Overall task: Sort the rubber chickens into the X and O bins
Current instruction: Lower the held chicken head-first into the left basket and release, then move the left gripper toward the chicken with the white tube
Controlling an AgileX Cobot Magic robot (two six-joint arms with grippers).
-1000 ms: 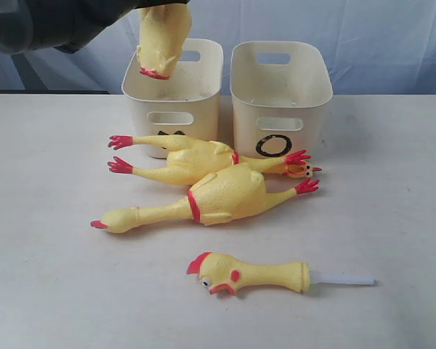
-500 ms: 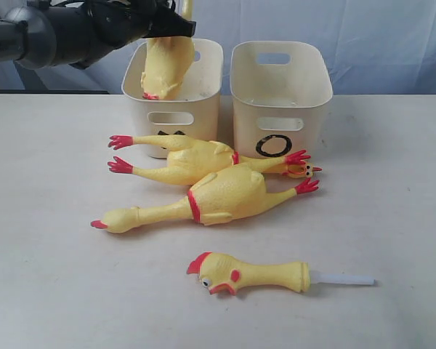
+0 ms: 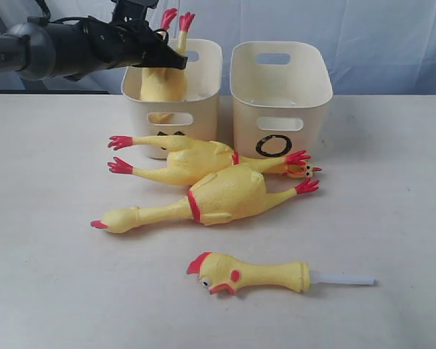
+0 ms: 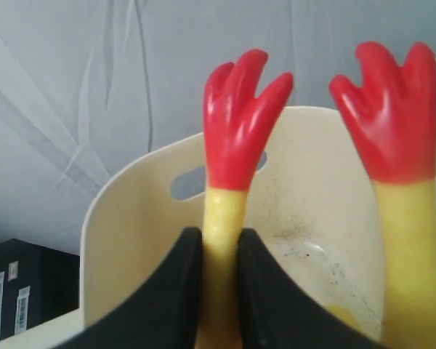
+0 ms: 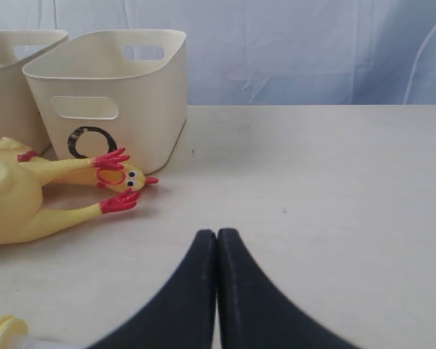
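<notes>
While the left fingers (image 4: 174, 291) clench one leg of a rubber chicken (image 3: 160, 81), its body hangs head-down inside the cream bin (image 3: 203, 109) directly beneath them, red feet above the rim. The placing step looks nearly done. The next move likely calls for letting go, then rising clear of the feet. Just beside that bin stands the O bin (image 3: 305, 109). Farther from those fingers, two chickens (image 3: 225, 195) lie crossed on the worktop (image 3: 392, 218), and beyond them lies a head-and-neck piece (image 3: 251, 275). The right fingers (image 5: 192, 291) are pressed together on nothing, over the worktop. The black O (image 3: 275, 145) reads plainly. The cream bin's mark is mostly hidden behind a chicken's leg. White lettering on the left arm (image 3: 58, 47) is cut off at the picture's edge.
</notes>
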